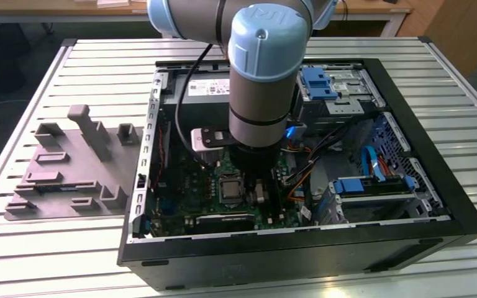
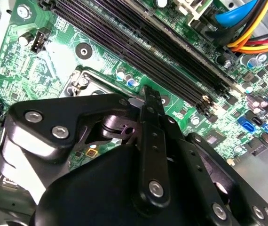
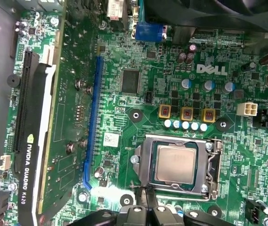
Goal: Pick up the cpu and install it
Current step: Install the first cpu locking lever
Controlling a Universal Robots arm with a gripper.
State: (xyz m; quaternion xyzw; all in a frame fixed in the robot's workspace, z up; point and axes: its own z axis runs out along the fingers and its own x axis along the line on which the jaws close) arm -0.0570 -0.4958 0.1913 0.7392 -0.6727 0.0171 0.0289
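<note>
The cpu (image 3: 175,163), a small square chip with a silvery top, lies flat inside the socket frame (image 3: 212,165) on the green motherboard (image 3: 138,61). In the exterior view the socket (image 1: 228,189) sits just to the left of the arm's black wrist (image 1: 253,162), low inside the open computer case (image 1: 437,186). My gripper (image 3: 145,195) hovers just beside the socket's edge, off the chip. In the second wrist view my gripper (image 2: 148,94) has its fingers drawn together into one thin tip, with nothing between them.
A graphics card (image 3: 35,141) stands along one side of the board. Long dark memory slots (image 2: 148,42) lie past the socket. Coloured cables (image 1: 371,161) and blue drive brackets (image 1: 317,84) occupy the case at the exterior view's right. A grey fixture plate (image 1: 64,174) lies on the slatted table.
</note>
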